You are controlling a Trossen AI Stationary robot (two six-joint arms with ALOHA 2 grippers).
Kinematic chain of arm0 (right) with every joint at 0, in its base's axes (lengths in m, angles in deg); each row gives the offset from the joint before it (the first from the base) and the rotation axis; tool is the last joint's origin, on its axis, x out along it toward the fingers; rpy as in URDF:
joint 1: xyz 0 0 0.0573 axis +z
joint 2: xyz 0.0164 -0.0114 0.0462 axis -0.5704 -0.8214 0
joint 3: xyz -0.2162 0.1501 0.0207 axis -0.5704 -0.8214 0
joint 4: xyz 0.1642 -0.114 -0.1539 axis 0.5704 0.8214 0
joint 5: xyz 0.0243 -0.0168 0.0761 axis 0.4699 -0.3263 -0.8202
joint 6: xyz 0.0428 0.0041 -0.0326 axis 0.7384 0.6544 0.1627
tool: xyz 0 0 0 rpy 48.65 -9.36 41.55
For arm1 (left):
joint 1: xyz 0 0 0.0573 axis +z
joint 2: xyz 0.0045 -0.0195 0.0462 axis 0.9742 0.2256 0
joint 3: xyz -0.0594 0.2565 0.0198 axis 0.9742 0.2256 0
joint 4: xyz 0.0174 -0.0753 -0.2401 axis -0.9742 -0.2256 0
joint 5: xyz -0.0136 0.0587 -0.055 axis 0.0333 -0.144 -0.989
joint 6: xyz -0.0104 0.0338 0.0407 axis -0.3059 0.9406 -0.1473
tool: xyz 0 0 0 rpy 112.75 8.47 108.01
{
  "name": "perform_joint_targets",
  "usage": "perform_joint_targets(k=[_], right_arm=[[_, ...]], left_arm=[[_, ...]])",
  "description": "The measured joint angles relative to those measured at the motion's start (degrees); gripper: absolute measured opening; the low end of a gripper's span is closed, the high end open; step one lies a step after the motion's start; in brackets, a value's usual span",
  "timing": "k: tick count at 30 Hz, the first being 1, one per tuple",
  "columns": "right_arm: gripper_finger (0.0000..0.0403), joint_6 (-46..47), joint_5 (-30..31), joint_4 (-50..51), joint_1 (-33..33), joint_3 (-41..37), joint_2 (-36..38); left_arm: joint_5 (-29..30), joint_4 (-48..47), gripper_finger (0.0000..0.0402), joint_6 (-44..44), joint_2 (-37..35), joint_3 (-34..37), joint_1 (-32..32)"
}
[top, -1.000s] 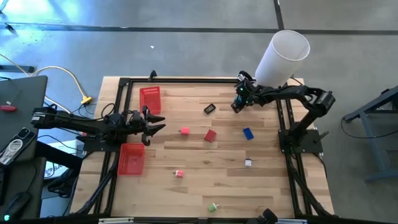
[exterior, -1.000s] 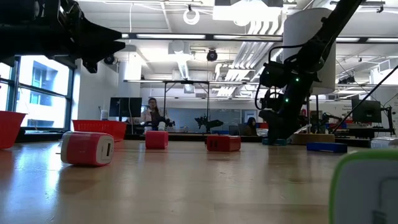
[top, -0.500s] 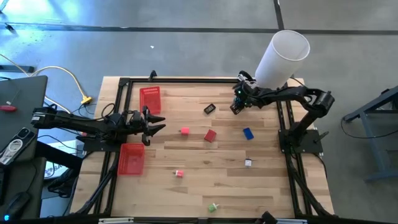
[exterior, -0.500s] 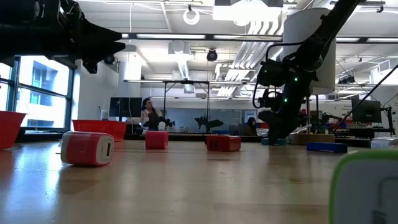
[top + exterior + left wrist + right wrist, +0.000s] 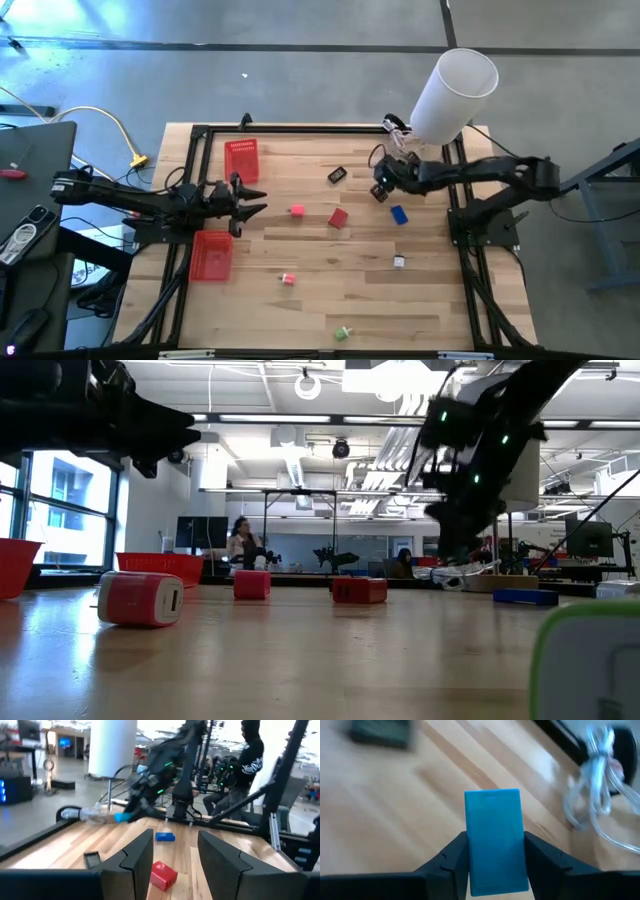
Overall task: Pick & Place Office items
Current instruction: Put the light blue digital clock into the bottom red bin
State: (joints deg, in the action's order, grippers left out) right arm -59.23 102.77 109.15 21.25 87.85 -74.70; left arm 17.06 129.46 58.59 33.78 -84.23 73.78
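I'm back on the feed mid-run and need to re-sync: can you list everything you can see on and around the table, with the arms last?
Mesh baskets: 2, red; one at the far left of the table, one nearer, beside the left arm.
Black piece: 1, far centre.
Pink piece: 1, mid-table.
Red block: 1, beside the pink piece.
Blue block: 1, right of centre.
White piece: 1, right side, nearer.
Pink-and-white piece: 1, near centre.
Green piece: 1, near edge.
Teal block: 1, clamped in the right gripper.
White cylinder: 1, far right corner.
Person: dark clothing, beyond the table.
Left gripper: open, between the baskets.
Right gripper: shut on the teal block, above the far right of the table.
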Motion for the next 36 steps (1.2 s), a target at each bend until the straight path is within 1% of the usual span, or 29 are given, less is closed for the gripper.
perform_joint_targets(k=[3, 6, 8, 10, 13, 18, 21, 24, 30, 33, 36], right_arm=[[0.0142, 2.28, 2.75, -2.51, 5.69, 0.09, 3.17], [0.0142, 2.21, 6.30, -5.93, 10.76, 0.09, 4.93], [0.0142, 1.68, 8.79, -8.93, 13.70, 0.11, 5.28], [0.0142, 0.41, 10.45, -11.42, 15.96, 0.11, 5.24], [0.0142, -1.72, 12.60, -15.44, 18.52, 0.11, 5.20], [0.0142, -4.88, 14.65, -20.85, 21.23, 0.11, 5.22], [0.0142, -7.52, 15.52, -23.35, 22.52, 0.22, 5.22], [0.0142, -8.45, 15.58, -24.40, 23.05, 0.22, 5.22], [0.0142, -8.45, 15.82, -25.00, 23.34, 0.22, 4.91], [0.0142, -8.47, 15.68, -24.45, 23.35, 0.22, 4.52], [0.0142, -8.47, 15.75, -24.59, 23.33, 0.22, 3.90]], left_arm=[[3.22, 0.23, 0.0150, -5.97, 1.26, 0.00, 2.57], [3.00, 1.64, 0.0150, -11.93, 3.12, 0.00, 6.42], [0.20, 4.40, 0.0150, -16.09, 5.02, -0.06, 8.97], [-4.39, 6.68, 0.0150, -19.06, 7.53, -1.06, 11.31], [-10.44, 7.82, 0.0150, -21.19, 12.74, -4.64, 13.46], [-15.75, 7.73, 0.0150, -19.95, 24.32, -13.07, 14.15], [-16.16, 7.82, 0.0150, -19.12, 30.99, -18.47, 14.86], [-16.44, 7.73, 0.0150, -23.56, 37.46, -23.84, 16.38], [-21.64, 7.64, 0.0150, -29.42, 49.68, -34.58, 17.34], [-24.80, 7.66, 0.0150, -30.87, 54.07, -38.93, 17.34], [-26.23, 7.62, 0.0150, -33.84, 57.26, -41.99, 17.32]])
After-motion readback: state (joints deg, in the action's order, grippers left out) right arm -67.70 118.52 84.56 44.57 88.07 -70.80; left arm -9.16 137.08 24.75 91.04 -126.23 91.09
